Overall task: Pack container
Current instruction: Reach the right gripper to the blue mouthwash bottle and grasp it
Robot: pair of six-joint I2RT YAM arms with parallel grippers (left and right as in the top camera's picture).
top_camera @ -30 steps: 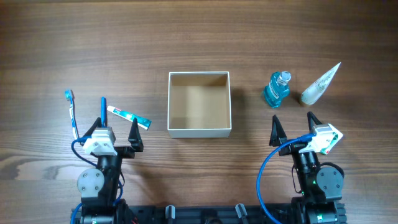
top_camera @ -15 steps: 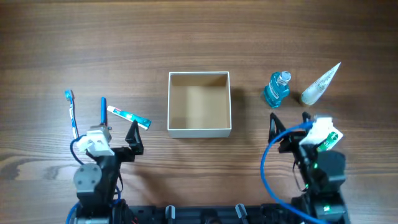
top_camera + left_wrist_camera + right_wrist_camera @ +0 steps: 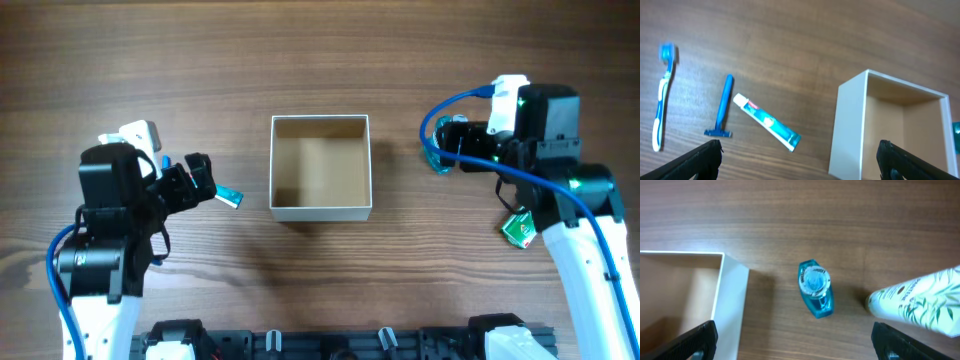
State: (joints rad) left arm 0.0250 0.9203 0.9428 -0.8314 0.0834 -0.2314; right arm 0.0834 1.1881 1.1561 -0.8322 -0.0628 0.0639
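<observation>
The container [image 3: 320,211] is a square white box with a tan inside, open and empty at the table's middle. My left gripper [image 3: 190,180] is open and raised to its left. The left wrist view shows the container [image 3: 847,130], a blue toothpaste tube [image 3: 767,121], a blue razor [image 3: 722,107] and a blue-white toothbrush [image 3: 662,95] below my open left gripper [image 3: 800,165]. My right gripper [image 3: 455,140] is open above a blue bottle [image 3: 435,160]. The right wrist view shows my open right gripper [image 3: 800,347], the bottle [image 3: 816,287] and a white leaf-printed tube [image 3: 920,300].
In the overhead view my left arm hides the toothbrush and razor, and only the toothpaste's end [image 3: 230,197] shows. My right arm hides the white tube. The container's wall [image 3: 730,305] stands left of the bottle. The items lie on a wooden table.
Both arms have risen from near the front edge and swung up and over the items. The left gripper now hangs over the toothpaste area, the right over the blue bottle.
</observation>
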